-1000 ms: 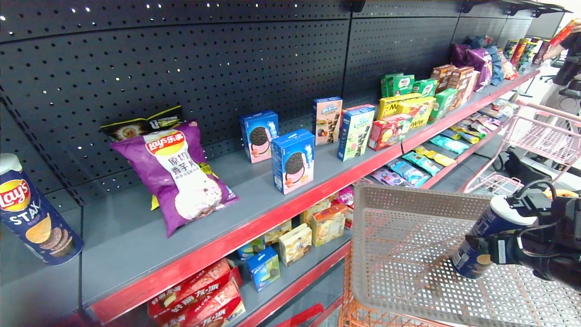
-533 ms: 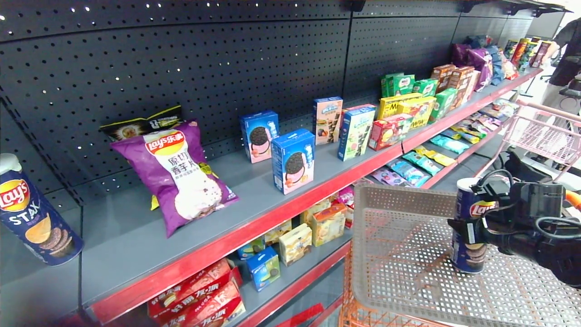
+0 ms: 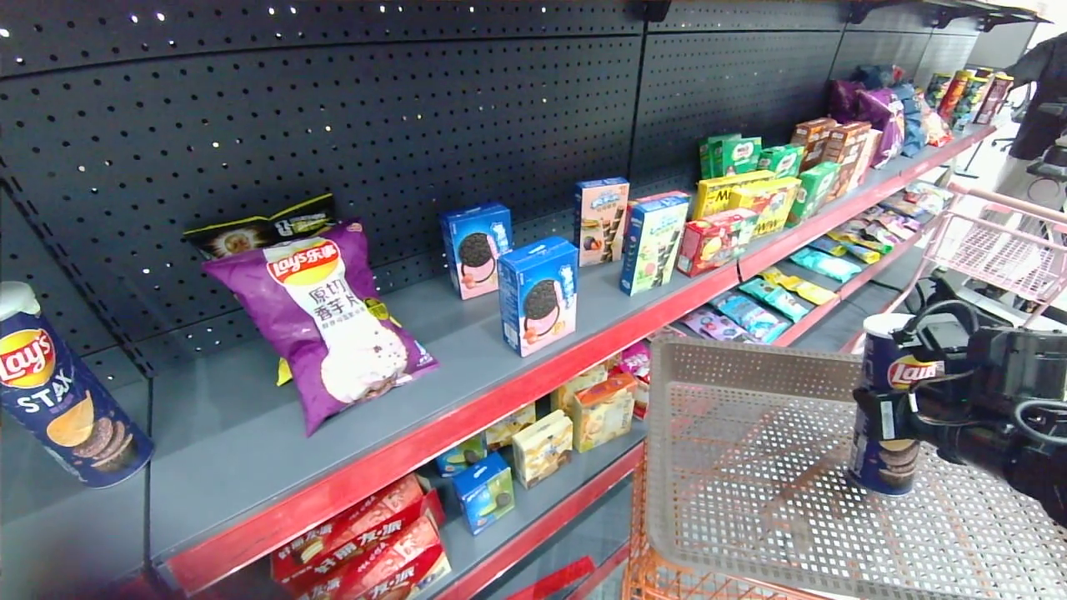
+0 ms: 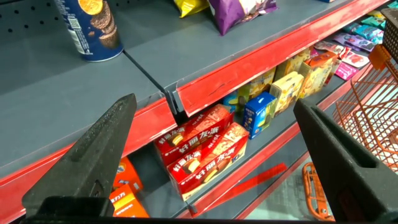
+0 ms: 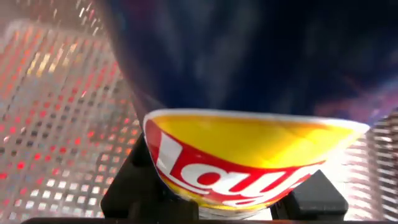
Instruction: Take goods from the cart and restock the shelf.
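1. Gripping the chip can [image 3: 890, 400] around its mid-body, the right gripper [image 3: 885, 417] sits at about 4 o'clock in the head view, with its fingers clamped on the can's sides.
2. Can stands near upright. Its long axis runs 12 to 6, with the white lid toward 12, the base toward 6, and the red-and-yellow logo facing the camera.
3. Can is inside the grey perforated cart basket [image 3: 733, 392], at the basket's 3 o'clock side. Its base is low over the mesh floor; cannot tell whether it touches.
4. Right wrist view: the can's logo band is very close, with dark gripper blocks on either side of it and basket mesh behind.
5. Left gripper [image 4: 214, 106] has its fingers spread wide apart with nothing between them. It faces the red-edged shelf [image 4: 249, 56], with red boxes [image 4: 199, 149] on the tier below.
6. Shelf, head view: a second chip can [image 3: 58, 392] is at 9 o'clock, lid toward 11. A purple chip bag [image 3: 325, 321] leans back toward the pegboard at about 10 o'clock. Blue cookie boxes [image 3: 538, 292] stand upright near centre.
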`<state>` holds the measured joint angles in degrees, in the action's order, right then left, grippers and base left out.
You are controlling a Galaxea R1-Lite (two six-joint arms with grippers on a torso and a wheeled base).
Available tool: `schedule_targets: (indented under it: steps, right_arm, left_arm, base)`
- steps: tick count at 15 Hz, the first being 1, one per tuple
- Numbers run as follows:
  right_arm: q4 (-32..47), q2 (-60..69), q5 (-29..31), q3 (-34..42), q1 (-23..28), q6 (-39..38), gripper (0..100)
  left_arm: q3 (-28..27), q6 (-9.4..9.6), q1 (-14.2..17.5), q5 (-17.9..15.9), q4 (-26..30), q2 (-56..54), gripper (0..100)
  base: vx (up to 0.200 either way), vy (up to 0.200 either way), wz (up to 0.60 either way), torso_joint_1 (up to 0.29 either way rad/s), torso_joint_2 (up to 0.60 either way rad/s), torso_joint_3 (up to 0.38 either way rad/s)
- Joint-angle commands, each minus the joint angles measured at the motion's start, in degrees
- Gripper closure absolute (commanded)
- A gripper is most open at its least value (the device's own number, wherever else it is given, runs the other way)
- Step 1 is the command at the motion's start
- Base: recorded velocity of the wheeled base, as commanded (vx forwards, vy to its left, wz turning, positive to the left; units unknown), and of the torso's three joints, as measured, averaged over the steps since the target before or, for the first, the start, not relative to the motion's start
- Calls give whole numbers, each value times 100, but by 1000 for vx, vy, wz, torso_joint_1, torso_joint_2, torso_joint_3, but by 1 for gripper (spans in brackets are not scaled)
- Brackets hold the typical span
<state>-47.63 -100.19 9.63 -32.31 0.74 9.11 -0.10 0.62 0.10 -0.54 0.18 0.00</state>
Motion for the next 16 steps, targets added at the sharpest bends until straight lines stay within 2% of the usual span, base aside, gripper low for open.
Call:
schedule_targets:
  steps: [1,3,5,11,14,16]
  right_arm:
    - [78,1415,549,374,-101,-41,100]
    - [535,2654,760,541,-382,-41,100]
    - [1537,3858,935,559,-452,-23,100]
    - [2785,5071,1551,717,-356,21,100]
    - [2987,5370,1524,611,-408,417,100]
    - [3005,5634,1252,673,-461,856,100]
  left_arm:
    - [1,-1,8,1,-1,0,0]
    - [1,-1,-1,1,-1,0,0]
    - [1,-1,8,1,-1,0,0]
    - [1,-1,-1,1,-1,0,0]
    - [1,-1,-1,1,-1,0,0]
    - [1,-1,-1,1,-1,0,0]
  base:
    - [0,0,0,0,0,0]
    - [0,0,0,0,0,0]
    - [0,0,0,0,0,0]
    - [0,0,0,0,0,0]
    - [0,0,0,0,0,0]
    - [0,0,0,0,0,0]
